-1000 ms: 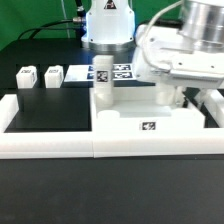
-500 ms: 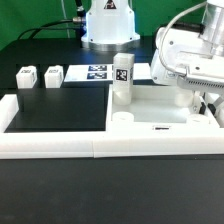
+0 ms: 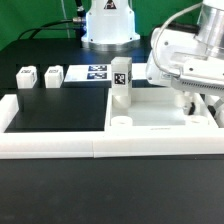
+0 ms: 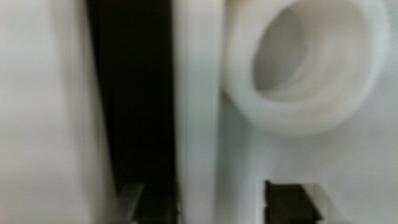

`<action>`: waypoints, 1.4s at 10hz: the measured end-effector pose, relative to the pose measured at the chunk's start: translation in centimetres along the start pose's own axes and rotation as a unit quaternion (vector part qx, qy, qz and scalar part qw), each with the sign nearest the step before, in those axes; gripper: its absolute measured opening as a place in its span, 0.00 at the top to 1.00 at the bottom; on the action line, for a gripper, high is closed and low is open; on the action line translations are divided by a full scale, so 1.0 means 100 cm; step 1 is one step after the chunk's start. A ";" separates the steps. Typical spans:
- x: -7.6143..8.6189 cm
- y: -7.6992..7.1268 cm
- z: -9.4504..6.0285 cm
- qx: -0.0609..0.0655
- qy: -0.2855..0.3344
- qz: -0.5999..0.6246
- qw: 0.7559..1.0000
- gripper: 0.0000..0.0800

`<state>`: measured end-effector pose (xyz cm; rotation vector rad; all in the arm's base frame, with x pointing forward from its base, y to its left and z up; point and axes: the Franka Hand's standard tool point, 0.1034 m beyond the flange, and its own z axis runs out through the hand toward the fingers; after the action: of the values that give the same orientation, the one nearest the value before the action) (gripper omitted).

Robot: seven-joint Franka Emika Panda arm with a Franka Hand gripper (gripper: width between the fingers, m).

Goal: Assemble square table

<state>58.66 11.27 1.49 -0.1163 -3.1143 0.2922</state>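
**We find the fingers (image 4: 288,203) set partly apart, astride a white edge of the square slab (image 3: 155,110).**

In the exterior view, we see the arm (image 3: 185,55) bent over the slab's end on the exterior view's right, with the fingers hard to make out there. The slab lies flat on the black table (image 3: 60,190) inside the border rail (image 3: 60,143). One leg block (image 3: 121,80) stands upright on the slab's end away from the fingers. Two more leg blocks (image 3: 25,77) (image 3: 52,75) sit well beyond it, near the marker board (image 3: 100,72). In the wrist view, we see the white edge between the fingers and a round socket (image 4: 311,65) beside it. We cannot tell whether the fingers press on that edge.
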 end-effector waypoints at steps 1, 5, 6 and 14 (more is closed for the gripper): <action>-0.001 -0.006 0.000 0.004 0.001 0.003 1.000 0.62; -0.004 -0.019 0.002 0.011 0.003 0.011 1.000 0.20; -0.004 -0.019 0.002 0.011 0.003 0.012 1.000 0.19; -0.003 -0.036 -0.056 0.065 -0.011 0.072 0.995 0.19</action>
<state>58.80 8.73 7.69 -0.3404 -3.1016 0.5010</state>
